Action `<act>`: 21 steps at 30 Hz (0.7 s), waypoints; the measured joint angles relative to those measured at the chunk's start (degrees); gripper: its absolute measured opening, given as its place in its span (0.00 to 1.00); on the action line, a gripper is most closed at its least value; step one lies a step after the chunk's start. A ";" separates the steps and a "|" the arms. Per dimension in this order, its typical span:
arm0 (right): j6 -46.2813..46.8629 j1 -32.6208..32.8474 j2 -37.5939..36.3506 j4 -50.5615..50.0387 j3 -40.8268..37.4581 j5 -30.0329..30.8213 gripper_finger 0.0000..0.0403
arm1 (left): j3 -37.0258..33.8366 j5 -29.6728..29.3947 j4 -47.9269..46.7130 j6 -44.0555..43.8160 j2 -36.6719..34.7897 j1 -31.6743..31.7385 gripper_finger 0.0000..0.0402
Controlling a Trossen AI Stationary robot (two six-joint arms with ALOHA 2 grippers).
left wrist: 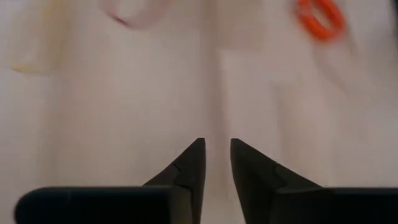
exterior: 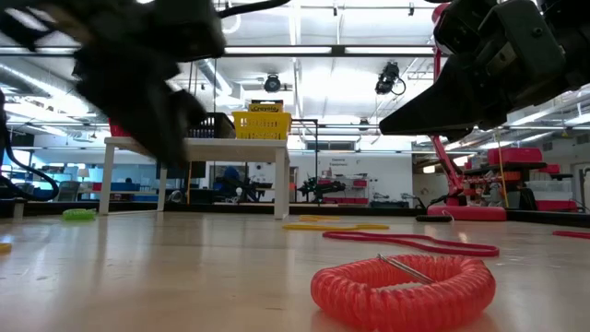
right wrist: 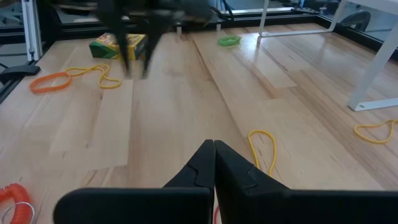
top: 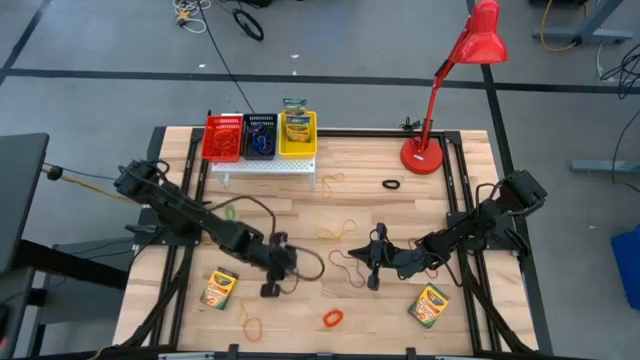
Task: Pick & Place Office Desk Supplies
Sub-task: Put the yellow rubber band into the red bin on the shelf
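Here the left hand (left wrist: 216, 163), narrowly parted and empty, hovers over bare table (top: 300, 215) between picks; next it needs an orange loop (top: 332, 318); right hand (right wrist: 214, 163) closed.

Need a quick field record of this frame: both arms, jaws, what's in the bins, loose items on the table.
left gripper: low over front-left table, jaws slightly apart, nothing held
right gripper: front centre, jaws shut, empty
yellow bin: holds a crayon box
blue bin: dark loops inside
red bin: contents unclear
loose crayon boxes: front left, front right
orange coil loop: front edge
black loop: near red lamp
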 joint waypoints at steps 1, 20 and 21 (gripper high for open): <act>0.00 -0.01 0.00 -0.01 0.00 0.00 0.01 | 0.00 1.93 -0.24 -0.37 0.51 -0.80 0.23; 0.00 0.00 0.00 -0.13 0.00 0.00 0.01 | 4.77 2.69 -21.03 -25.31 3.36 -16.91 0.34; 0.00 0.00 0.00 -0.20 0.00 0.00 0.01 | 4.79 3.11 -20.56 -25.65 4.11 -17.02 0.34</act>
